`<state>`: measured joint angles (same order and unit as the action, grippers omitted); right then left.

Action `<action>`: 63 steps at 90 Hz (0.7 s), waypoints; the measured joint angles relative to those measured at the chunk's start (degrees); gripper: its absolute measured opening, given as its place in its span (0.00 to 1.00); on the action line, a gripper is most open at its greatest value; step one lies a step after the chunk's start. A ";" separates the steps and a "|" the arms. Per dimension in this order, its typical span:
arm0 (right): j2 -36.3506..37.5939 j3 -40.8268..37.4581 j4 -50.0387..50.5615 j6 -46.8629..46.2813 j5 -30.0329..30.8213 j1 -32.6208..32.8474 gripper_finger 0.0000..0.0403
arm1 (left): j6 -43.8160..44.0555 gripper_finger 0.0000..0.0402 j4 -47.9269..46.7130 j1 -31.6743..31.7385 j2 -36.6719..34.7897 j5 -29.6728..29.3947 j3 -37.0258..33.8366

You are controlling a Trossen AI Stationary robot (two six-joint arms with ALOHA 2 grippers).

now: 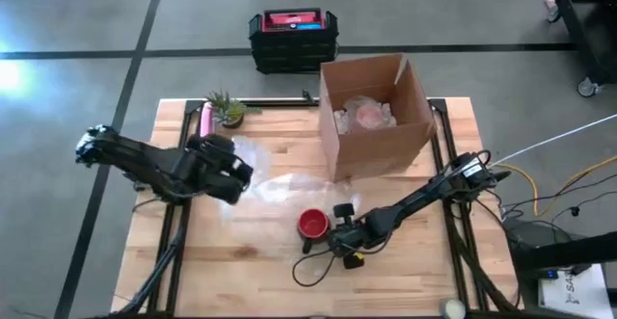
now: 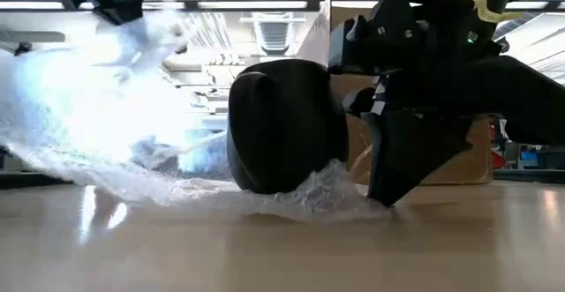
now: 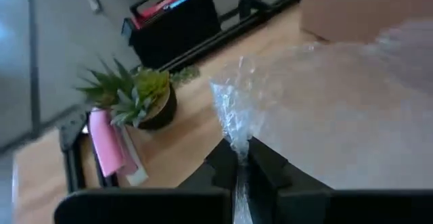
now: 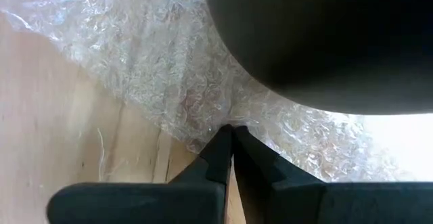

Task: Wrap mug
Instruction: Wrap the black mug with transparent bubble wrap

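Mugs: one mug (image 1: 312, 225) is counted.
Bubble wrap: one sheet (image 1: 265, 190).
Cardboard boxes: one box (image 1: 376, 117).
Potted plants: one plant (image 1: 225, 109).
Black crates: one crate (image 1: 293, 38).
Arms: two are seen.

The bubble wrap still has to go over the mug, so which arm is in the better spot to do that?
Probably the left. Its gripper is shut on a lifted corner of the bubble wrap, ready to pull it over the mug. The right gripper pins the wrap's edge down beside the mug.
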<state>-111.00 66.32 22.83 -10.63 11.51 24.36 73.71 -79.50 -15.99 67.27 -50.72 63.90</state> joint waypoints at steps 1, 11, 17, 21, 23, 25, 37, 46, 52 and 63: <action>0.00 0.00 0.00 0.00 0.01 0.00 0.01 | 0.52 0.01 0.49 0.16 -0.45 0.06 -0.61; 0.00 0.00 -0.02 0.02 -0.07 0.00 0.01 | 4.61 0.00 5.88 1.34 -4.11 0.16 -7.66; 0.00 0.00 -0.02 0.02 -0.07 0.00 0.01 | 7.41 0.00 8.49 2.47 -5.41 0.33 -12.40; 0.00 0.00 -0.03 0.02 -0.08 0.00 0.01 | 9.44 0.00 10.51 3.08 -6.20 0.50 -15.54; 0.00 0.00 -0.03 0.02 -0.07 0.00 0.01 | 10.35 0.00 11.41 3.31 -6.53 0.58 -17.06; 0.00 0.00 -0.02 0.02 -0.07 0.00 0.01 | 11.05 0.00 12.16 3.52 -6.78 0.65 -18.46; 0.00 0.00 -0.03 0.19 -0.09 0.00 0.01 | 11.94 0.00 15.62 4.36 -7.95 4.04 -25.06; 0.00 0.00 -0.02 0.24 -0.08 0.00 0.01 | 12.09 0.04 14.85 4.39 -8.66 8.29 -27.58; 0.00 0.00 -0.02 0.24 -0.07 0.00 0.01 | 11.65 0.09 13.41 4.39 -9.40 10.62 -28.55; 0.00 0.00 -0.02 0.20 -0.09 0.00 0.01 | 11.25 0.24 9.74 4.39 -11.35 12.25 -28.07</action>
<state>-111.00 66.32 22.81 -10.43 11.42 24.36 84.95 -69.76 -11.60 55.91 -38.47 35.83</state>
